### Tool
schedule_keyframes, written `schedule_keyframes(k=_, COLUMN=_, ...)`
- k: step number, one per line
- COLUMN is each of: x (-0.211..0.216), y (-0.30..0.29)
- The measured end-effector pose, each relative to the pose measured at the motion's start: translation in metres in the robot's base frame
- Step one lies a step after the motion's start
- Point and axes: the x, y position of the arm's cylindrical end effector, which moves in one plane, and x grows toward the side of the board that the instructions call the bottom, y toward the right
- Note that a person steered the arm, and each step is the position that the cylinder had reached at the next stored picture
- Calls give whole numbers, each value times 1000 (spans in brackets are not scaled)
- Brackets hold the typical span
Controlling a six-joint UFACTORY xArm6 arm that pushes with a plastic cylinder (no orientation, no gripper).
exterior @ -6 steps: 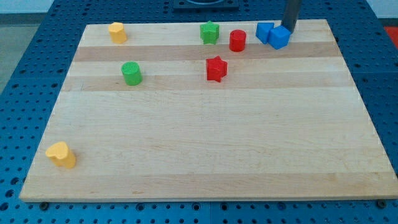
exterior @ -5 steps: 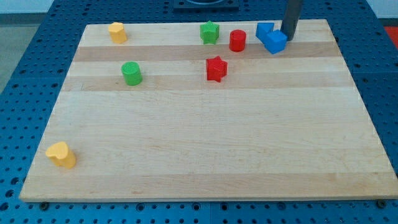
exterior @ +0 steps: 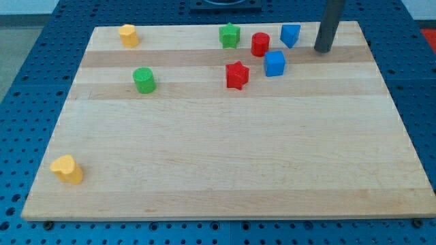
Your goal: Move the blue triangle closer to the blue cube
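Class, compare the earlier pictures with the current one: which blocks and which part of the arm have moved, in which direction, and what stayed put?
The blue cube slid toward the view's bottom-left, away from the blue triangle, which turned slightly; they no longer touch. My tip shifted to the view's right, clear of both. The red cylinder, red star, both green blocks and both yellow blocks stayed.
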Motion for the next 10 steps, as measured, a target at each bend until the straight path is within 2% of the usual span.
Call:
schedule_keyframes(k=1, x=-48, y=0)
schedule_keyframes(k=2, x=-73, y=-9)
schedule_keyframes(k=4, x=-69, y=-48)
schedule_keyframes(k=8, x=17, y=-81)
schedule_keyframes(k=9, x=51, y=-94)
schedule_keyframes(k=10, x=61, y=-123)
